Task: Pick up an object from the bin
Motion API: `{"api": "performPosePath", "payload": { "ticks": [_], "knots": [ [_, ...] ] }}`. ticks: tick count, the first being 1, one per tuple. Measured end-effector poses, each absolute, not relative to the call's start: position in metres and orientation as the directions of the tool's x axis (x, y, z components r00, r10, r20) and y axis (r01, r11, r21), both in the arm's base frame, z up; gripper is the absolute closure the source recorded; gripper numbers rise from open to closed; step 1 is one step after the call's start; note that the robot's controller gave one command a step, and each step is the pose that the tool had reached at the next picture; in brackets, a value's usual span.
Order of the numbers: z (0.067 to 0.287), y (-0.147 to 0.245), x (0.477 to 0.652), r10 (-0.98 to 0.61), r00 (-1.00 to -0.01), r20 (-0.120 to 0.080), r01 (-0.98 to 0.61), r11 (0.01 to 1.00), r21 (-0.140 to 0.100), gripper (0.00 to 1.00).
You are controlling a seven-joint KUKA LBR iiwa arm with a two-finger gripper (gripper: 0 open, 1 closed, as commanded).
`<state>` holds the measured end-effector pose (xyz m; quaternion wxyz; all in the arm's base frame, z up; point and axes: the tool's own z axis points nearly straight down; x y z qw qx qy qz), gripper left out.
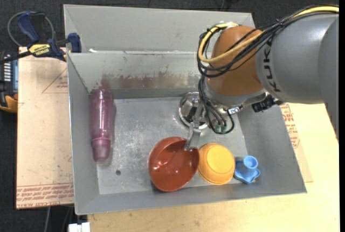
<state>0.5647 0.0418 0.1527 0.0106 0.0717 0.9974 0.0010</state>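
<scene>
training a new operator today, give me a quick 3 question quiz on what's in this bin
1. True or false: the pink bottle lies by the bin's wall at the left of the view, apart from the other things.
2. Fill in: the orange bowl sits between the blue cup and a ____ bowl.
3. Which thing is the gripper nearest to?
A) the red bowl
B) the blue cup
C) the pink bottle

Key: 1 true; 2 red; 3 A
</scene>
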Motion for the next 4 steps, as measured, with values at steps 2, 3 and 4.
{"api": "performPosePath", "payload": {
  "ticks": [2,3,4],
  "knots": [
    [0.084,0.068,0.512,-0.031,-0.993,-0.112,-0.032,0.999,0.008,1.0],
    [0.085,0.068,0.512,-0.03,-0.993,-0.112,-0.031,0.999,0.008,1.0],
    [0.102,0.066,0.517,-0.036,-0.996,-0.083,-0.036,0.999,0.006,1.0]
  ]
}}
